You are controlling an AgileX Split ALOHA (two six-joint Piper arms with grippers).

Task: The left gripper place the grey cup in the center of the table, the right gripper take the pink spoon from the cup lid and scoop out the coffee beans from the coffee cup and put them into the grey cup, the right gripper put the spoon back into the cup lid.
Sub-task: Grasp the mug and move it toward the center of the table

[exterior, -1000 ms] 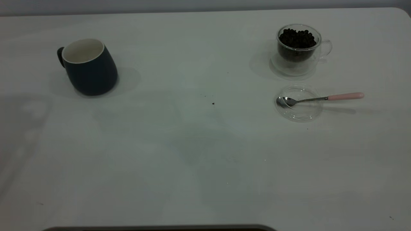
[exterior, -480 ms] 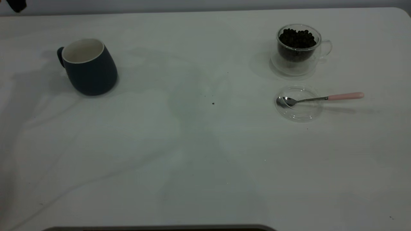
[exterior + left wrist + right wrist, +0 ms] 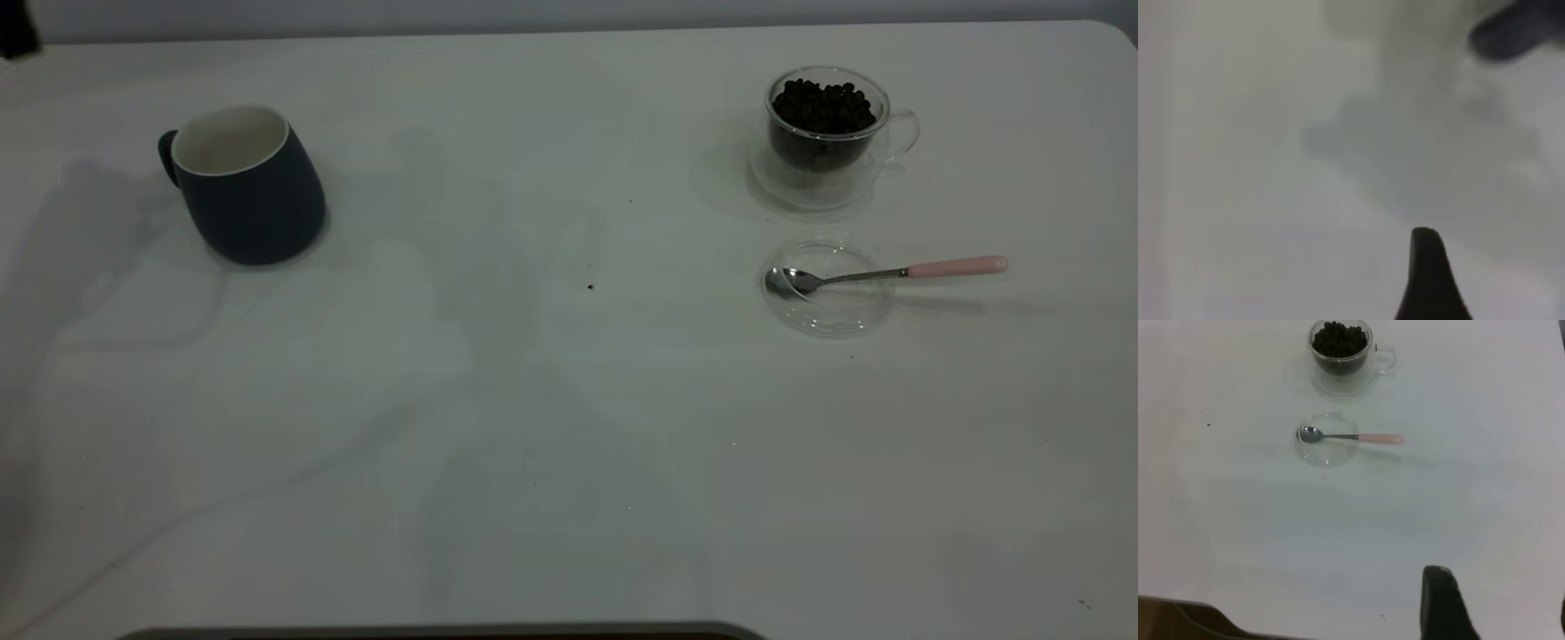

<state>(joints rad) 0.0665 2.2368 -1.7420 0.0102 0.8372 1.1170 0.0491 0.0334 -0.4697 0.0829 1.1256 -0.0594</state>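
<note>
The grey cup (image 3: 249,187) stands upright at the table's (image 3: 533,427) far left, handle turned away, with nothing inside. At the right, the coffee cup (image 3: 827,133) holds the coffee beans (image 3: 822,105). In front of it lies the cup lid (image 3: 829,286) with the pink spoon (image 3: 889,272) across it, bowl in the lid, handle pointing right. The right wrist view looks down on them from far off: coffee cup (image 3: 1341,350), cup lid (image 3: 1328,439), pink spoon (image 3: 1358,437). My right gripper (image 3: 1501,587) is open and holds nothing. My left gripper (image 3: 1498,243) hangs open over bare table.
A dark piece of the left arm (image 3: 16,31) pokes in at the exterior view's top left corner, behind the grey cup. A blurred dark shape (image 3: 1518,30) sits far off in the left wrist view. Tiny dark specks (image 3: 590,286) dot the table's middle.
A dark piece of the left arm has come into the top left corner and drifted left. Broad shadows have spread across the table's left and middle. Cups, lid and spoon have not moved.
</note>
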